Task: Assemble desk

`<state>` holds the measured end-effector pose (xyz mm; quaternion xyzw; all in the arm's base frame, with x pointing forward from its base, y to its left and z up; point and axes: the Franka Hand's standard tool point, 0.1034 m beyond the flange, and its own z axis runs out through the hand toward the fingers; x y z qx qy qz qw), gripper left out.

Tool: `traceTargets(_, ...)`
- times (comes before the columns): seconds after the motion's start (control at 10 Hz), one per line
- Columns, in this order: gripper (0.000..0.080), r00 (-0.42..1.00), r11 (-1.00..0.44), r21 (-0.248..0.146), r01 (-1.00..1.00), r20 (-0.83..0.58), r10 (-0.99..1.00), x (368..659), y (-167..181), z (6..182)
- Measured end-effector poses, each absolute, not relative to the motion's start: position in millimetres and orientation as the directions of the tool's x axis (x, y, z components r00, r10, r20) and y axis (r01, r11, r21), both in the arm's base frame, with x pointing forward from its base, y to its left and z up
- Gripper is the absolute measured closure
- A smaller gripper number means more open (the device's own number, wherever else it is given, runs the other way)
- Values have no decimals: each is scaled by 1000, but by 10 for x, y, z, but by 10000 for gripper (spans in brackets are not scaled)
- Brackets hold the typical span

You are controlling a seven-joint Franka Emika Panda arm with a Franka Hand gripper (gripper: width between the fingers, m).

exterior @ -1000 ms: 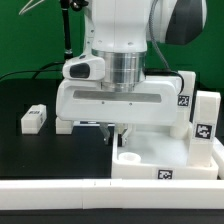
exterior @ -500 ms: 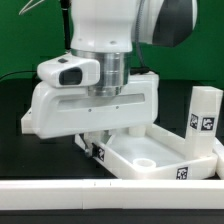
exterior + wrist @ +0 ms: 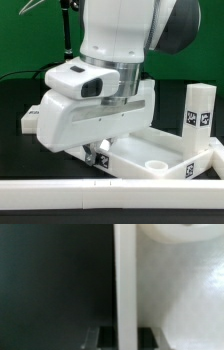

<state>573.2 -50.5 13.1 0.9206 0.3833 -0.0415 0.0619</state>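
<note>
Here, tabletop (image 3: 128, 160) (raised rim), end effector (image 3: 127, 336) clamped.

Here's the black table (image 3: 12, 100), and sitting on it towards the exterior view's right is the white tabletop (image 3: 135, 152), rim up, one round corner socket (image 3: 155, 160) showing. Over on the exterior view's left a small leg (image 3: 27, 122) lies on the table, half hidden, the long white bar (image 3: 60, 195) stretches along the near edge, and an upright leg (image 3: 198, 108) stands at the far right, its foot out of sight
</note>
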Motion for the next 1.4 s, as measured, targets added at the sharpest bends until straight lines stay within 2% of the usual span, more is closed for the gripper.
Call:
traceTargets(0.3, 739, 588, -584, 71, 809, -141, 797, 5764, -525, 139)
traceTargets(0.4, 739, 535, -526, 96, 845, -146, 832, 5990, -441, 171)
traceTargets(0.5, 738, 402, -389, 110, 915, -161, 901, 6246, -334, 180)
traceTargets(0.7, 738, 245, -230, 99, 968, -191, 951, 6406, -128, 187)
traceTargets(0.8, 738, 184, -170, 84, 982, -198, 963, 6389, -167, 175)
traceTargets(1.2, 738, 180, -165, 90, 982, -197, 964, 6406, -199, 185)
traceTargets(1.4, 738, 137, -125, 70, 990, -189, 972, 6428, -122, 219)
